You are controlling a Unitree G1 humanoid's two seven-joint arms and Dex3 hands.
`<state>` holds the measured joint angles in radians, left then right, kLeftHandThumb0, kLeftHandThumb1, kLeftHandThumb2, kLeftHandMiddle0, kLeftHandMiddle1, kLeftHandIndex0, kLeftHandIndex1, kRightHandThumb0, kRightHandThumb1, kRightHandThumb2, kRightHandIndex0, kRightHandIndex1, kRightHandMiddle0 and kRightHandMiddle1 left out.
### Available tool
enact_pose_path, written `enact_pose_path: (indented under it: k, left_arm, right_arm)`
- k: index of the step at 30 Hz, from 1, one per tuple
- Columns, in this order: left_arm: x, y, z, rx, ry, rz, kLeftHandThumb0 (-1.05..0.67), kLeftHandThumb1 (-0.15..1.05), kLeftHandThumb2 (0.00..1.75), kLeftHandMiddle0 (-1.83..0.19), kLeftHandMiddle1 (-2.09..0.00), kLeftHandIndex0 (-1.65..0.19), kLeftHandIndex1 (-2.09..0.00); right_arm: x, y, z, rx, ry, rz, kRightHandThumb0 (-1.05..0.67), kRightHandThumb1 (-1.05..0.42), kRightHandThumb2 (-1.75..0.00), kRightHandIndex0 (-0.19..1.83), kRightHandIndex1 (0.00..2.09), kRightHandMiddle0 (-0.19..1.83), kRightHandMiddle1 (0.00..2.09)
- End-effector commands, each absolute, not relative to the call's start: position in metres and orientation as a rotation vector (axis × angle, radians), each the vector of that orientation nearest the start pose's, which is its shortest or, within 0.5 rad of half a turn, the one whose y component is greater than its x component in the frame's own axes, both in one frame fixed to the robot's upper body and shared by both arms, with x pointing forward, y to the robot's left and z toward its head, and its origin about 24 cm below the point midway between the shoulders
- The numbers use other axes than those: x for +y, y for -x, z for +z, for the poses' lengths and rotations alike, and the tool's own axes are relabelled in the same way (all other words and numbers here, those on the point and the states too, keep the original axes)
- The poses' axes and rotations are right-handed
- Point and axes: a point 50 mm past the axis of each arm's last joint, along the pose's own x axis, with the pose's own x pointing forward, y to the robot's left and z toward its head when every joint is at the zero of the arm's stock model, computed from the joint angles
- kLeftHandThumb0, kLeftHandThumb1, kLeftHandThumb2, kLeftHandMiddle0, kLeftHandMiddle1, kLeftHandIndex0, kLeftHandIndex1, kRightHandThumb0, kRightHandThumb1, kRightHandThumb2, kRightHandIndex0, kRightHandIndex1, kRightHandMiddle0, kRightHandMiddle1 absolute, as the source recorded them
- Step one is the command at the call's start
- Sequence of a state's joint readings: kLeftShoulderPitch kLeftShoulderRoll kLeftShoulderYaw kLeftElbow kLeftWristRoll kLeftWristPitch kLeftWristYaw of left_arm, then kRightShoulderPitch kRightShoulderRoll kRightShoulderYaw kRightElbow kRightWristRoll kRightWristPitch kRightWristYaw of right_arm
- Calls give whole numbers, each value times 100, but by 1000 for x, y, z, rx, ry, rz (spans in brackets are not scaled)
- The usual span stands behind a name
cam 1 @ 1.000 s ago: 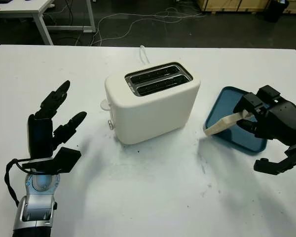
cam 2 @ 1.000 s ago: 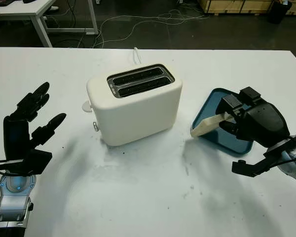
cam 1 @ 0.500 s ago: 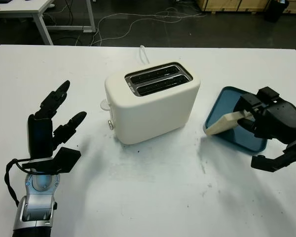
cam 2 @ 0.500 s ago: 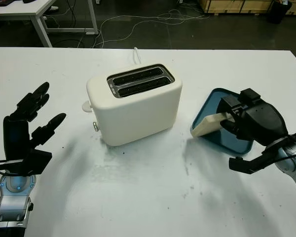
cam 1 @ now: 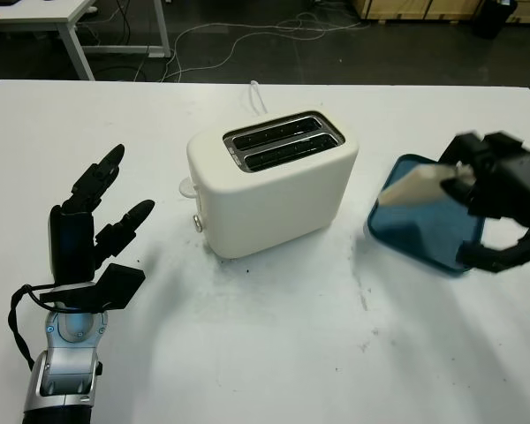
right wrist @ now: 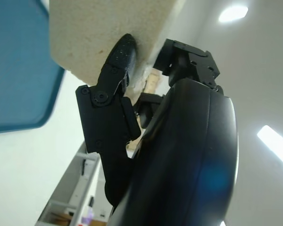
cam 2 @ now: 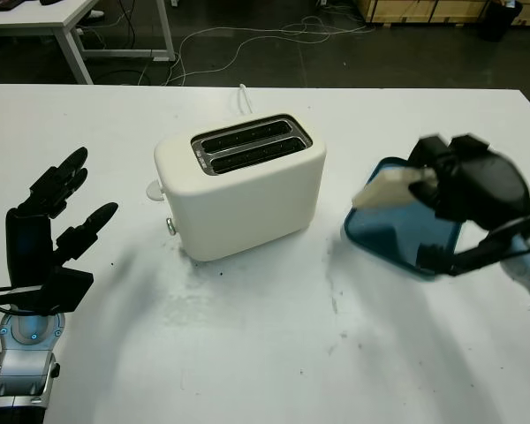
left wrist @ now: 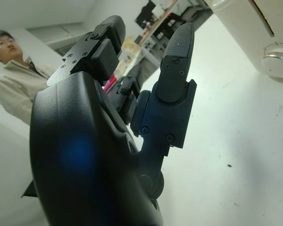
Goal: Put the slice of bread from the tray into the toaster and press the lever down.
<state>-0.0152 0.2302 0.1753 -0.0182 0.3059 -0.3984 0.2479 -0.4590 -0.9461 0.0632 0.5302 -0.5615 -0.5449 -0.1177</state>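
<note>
The right hand [cam 1: 499, 181] is pinching the bread slice [cam 1: 412, 186] and has lifted it clear of the blue tray [cam 1: 420, 231] by the desk's right edge. It is now raising it higher. The left hand [cam 1: 88, 230] is hovering open near the left edge.

— What can't you make out?
— Your right hand [cam 1: 499, 190] and the bread slice [cam 1: 415, 187] are motion-blurred. The toaster [cam 1: 274, 181] hides its own lever; the tray's [cam 1: 420, 231] far end sits behind the hand.

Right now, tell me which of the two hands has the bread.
The right hand, raised over the blue tray, grips the bread slice. The left hand is open, on the other side of the toaster.
</note>
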Motion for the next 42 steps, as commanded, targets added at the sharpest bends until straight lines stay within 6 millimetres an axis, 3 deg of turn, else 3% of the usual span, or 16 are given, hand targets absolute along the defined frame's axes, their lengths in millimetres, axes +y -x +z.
enact_pose_path:
  k: [1, 6, 10, 16, 19, 22, 29, 32, 38, 42]
  left_arm:
    - [221, -243, 105, -499, -505, 308, -42, 92, 4, -66, 0, -56, 0]
    - [222, -242, 106, -496, -508, 305, -43, 92, 5, -66, 0, -56, 0]
    - [222, -242, 106, -495, -508, 310, -43, 92, 5, -66, 0, -56, 0]
    - [221, -242, 106, -502, -500, 310, -41, 92, 4, -66, 0, -56, 0]
    - [222, -242, 106, -506, -514, 310, -42, 92, 5, -66, 0, -56, 0]
    - [221, -242, 106, -506, -494, 311, -42, 92, 4, -66, 0, -57, 0]
    - [221, -241, 106, -493, -500, 313, -43, 92, 6, -66, 0, -56, 0]
    - [221, -241, 106, -494, -500, 315, -42, 92, 5, -66, 0, -57, 0]
    - [222, -241, 105, -502, -505, 315, -42, 92, 5, -67, 0, -57, 0]
    - [221, -241, 104, -499, -497, 315, -42, 92, 5, -67, 0, -57, 0]
  right_arm:
    - [-310, -311, 198, -432, 1432, 26, -37, -92, -56, 42, 175, 22, 173]
    - [-313, -316, 229, -427, 1409, 37, -20, -92, -35, 45, 175, 33, 170]
    - [-317, -320, 259, -413, 1282, 96, -17, -92, -36, 48, 175, 30, 174]
    - [-314, -323, 315, -457, 1202, 154, -33, -92, -37, 50, 175, 32, 175]
    - [-309, -325, 336, -474, 1175, 172, -51, -92, -36, 63, 175, 44, 175]
    - [-299, -327, 351, -471, 1095, 227, -53, -92, -31, 66, 175, 48, 172]
    - [-263, -326, 367, -467, 1019, 354, -55, -92, -25, 71, 175, 58, 167]
    - [-245, -325, 368, -427, 976, 389, -48, -92, -20, 75, 175, 73, 147]
    - [-211, -329, 357, -344, 899, 500, -31, -92, -35, 79, 175, 61, 171]
    - [-188, -335, 354, -301, 926, 539, -23, -92, -39, 85, 175, 62, 174]
